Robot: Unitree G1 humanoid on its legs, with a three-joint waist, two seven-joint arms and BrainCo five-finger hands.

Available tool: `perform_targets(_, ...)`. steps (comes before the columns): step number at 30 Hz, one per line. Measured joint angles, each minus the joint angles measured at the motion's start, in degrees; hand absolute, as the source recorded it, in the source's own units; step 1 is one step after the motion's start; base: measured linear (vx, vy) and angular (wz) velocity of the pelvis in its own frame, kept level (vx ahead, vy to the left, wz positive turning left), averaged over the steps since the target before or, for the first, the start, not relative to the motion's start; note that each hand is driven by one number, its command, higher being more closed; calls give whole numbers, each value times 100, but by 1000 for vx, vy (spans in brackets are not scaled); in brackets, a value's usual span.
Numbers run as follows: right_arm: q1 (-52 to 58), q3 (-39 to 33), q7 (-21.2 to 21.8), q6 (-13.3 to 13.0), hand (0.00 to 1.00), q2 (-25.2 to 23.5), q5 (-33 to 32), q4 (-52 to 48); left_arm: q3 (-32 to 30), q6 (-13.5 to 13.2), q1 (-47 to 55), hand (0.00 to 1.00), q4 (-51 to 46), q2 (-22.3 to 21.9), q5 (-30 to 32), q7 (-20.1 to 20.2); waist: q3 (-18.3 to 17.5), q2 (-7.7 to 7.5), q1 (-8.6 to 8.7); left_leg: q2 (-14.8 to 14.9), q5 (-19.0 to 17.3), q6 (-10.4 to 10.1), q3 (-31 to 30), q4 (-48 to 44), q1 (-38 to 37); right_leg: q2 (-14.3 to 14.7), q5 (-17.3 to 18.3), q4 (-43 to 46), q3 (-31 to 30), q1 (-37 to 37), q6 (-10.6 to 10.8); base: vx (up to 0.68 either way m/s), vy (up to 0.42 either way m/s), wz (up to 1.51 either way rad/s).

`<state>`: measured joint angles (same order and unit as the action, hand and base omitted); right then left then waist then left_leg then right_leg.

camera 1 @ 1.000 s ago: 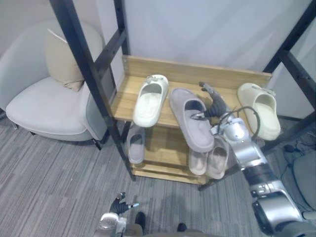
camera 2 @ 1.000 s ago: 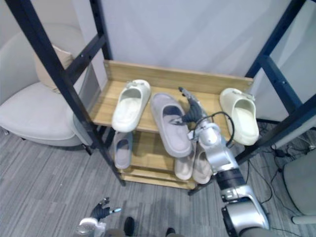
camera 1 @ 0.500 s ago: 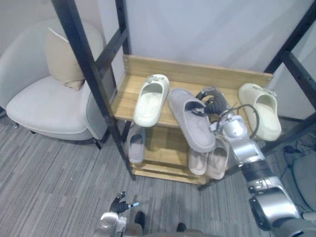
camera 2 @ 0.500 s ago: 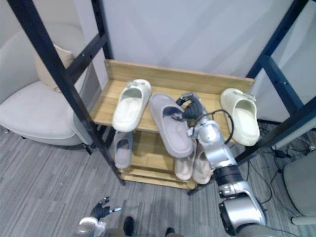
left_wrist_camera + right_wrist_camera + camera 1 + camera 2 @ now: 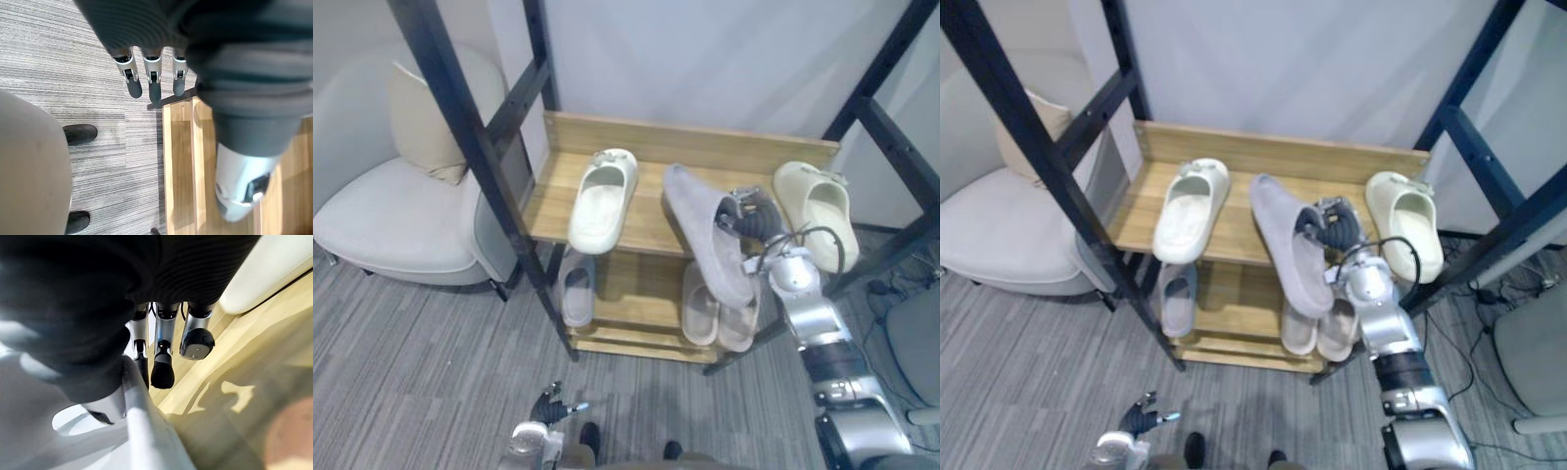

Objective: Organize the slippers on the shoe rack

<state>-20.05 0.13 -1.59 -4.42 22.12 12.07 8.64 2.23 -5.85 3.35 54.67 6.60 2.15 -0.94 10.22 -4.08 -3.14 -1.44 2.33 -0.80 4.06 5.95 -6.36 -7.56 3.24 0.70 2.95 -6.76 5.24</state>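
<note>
A wooden shoe rack [image 5: 641, 223] stands against the wall. On its top shelf a cream slipper [image 5: 602, 199] lies at the left and its mate [image 5: 815, 213] at the right. Between them a grey slipper [image 5: 709, 233] is tipped up on its side, sole towards the left, with my right hand [image 5: 756, 217] shut on its upper. In the right wrist view the curled fingers [image 5: 162, 363] hook over the grey slipper [image 5: 142, 431]. My left hand [image 5: 549, 405] hangs low near the floor, its fingers [image 5: 154, 84] straight and holding nothing.
The lower shelf holds a grey slipper [image 5: 576, 287] at the left and a beige pair [image 5: 717, 313] at the right. Black frame posts [image 5: 468, 147] [image 5: 886, 122] flank the rack. A pale armchair [image 5: 396, 220] with a cushion [image 5: 419, 122] stands left.
My right hand's fingers have curled onto the grey slipper and raised it from lying flat to standing tilted on its side. The camera has shifted slightly.
</note>
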Motion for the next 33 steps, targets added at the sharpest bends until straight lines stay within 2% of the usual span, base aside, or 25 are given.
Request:
perform_targets(2,204,-51,-73,-26,100,-12,-113,-326,0,-1,1,0,10,-5,5,2,-9,17,30,1,-1,-1,16,0,1,3,-3,16,-33,54,-1,-33,-10,-10)
perform_targets(8,911,-400,-138,-447,100,-449,-450,-1546,0,-7,8,0,151,-57,21,10,-86,134,121,8,-1,0,19,-2,-40,10,-5,38,-48,30,-3,0,0,0)
perform_targets(15,1467,-277,-7,-719,100,-758,-968,-2177,24,-91,8,0,284,-73,84,14,-195,210,128,22,-1,-1,9,-2,-74,19,-4,60,-45,5,-3,-29,-16,0)
perform_targets(17,1591,-66,150,-810,100,-814,-1079,-2186,48,-123,5,0,330,-73,110,18,-230,206,144,25,0,-1,3,-2,-81,21,-4,70,-41,2,-3,0,0,0)
perform_targets(24,2156,1014,826,-849,100,-839,-1327,-2176,145,-147,-12,0,375,-67,119,20,-241,205,142,0,13,4,-196,-4,-82,-13,29,68,162,-104,32,-13,-14,14)
perform_targets(30,2326,1734,1069,-851,100,-739,-1312,-2099,176,-233,-32,0,445,-64,120,20,-252,226,113,-39,39,36,-363,-4,-66,-68,122,125,325,-139,52,-7,-19,17)
perform_targets(33,2320,2166,1167,-869,100,-514,-1201,-1813,215,-248,-61,0,445,-44,123,14,-211,230,93,-103,54,48,-558,-107,20,-129,237,321,516,-128,62,3,-25,35)
